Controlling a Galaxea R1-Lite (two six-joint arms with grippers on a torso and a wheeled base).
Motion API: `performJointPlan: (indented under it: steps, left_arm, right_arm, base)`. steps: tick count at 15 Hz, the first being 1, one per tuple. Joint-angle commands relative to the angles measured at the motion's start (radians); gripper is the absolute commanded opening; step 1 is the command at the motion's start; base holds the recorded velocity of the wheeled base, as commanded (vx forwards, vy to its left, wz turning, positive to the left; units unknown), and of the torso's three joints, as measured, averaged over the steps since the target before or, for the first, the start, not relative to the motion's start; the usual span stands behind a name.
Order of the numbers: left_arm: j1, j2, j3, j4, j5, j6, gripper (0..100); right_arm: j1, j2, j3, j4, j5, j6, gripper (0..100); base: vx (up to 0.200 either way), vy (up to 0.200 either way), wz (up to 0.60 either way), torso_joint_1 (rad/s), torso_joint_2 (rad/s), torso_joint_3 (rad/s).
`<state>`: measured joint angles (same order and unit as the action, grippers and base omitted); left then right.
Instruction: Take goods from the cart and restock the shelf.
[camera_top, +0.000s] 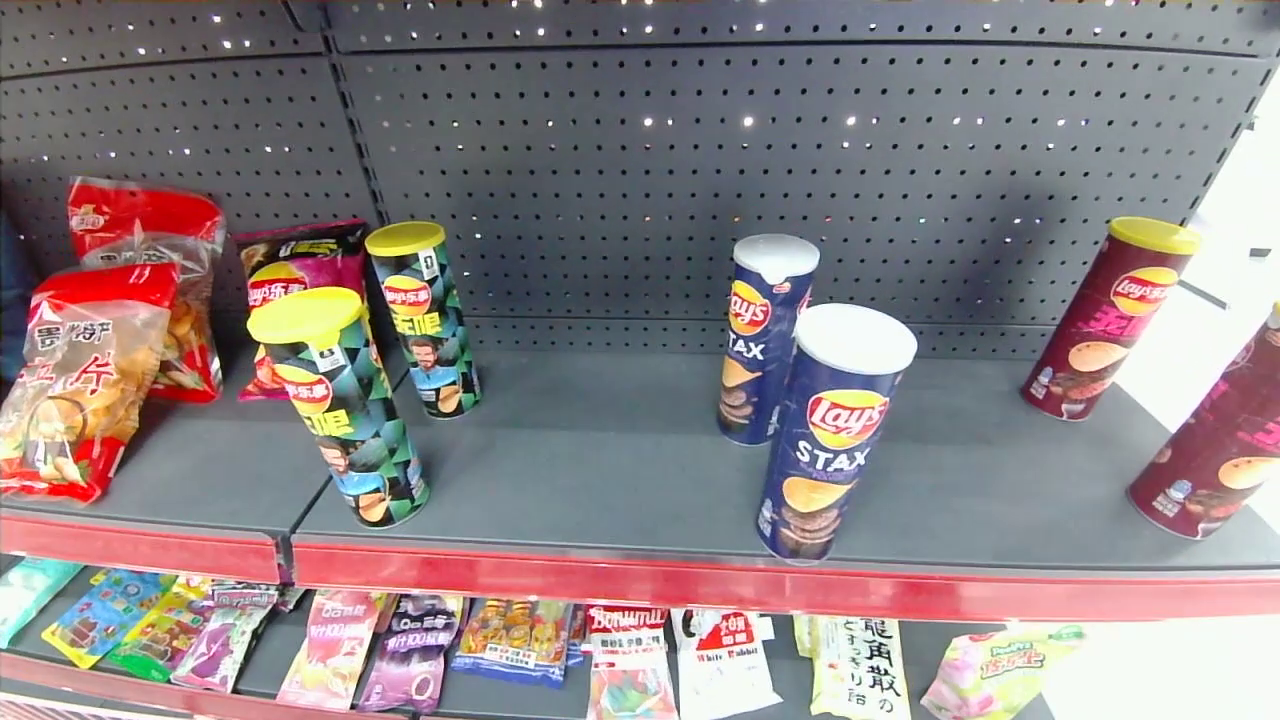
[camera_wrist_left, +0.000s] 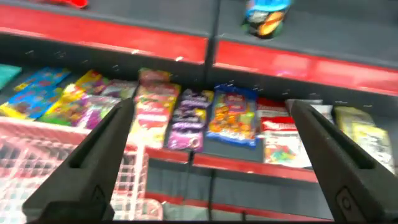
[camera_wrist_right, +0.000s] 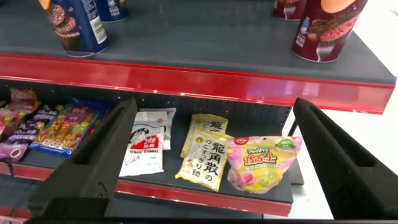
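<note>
Six chip cans stand on the shelf above candy bags.

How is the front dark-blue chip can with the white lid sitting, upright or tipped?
Upright: the dark-blue chip can stands on its base on the grey shelf, white lid uppermost.

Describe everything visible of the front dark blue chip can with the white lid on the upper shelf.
The front dark blue cylindrical chip can stands upright near the front edge of the dark grey upper shelf, closed by a flat white plastic-looking lid. Its label shows a red-and-yellow logo, white lettering and pictured chips. It looks undented. A matching blue can stands just behind it; whether they touch is unclear.
</note>
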<state>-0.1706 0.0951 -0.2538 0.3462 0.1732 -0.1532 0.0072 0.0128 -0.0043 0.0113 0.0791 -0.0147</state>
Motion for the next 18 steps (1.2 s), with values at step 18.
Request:
performJointPlan:
  steps: [18]
  left_arm:
    - [-0.001,0.000,0.199,-0.273,0.103,0.119,100]
  right_arm:
    - [0.339,1.148,-0.528,-0.028,-0.061,0.004,100]
  base:
    - [0.000,0.000,0.00,0.000,0.00,0.000]
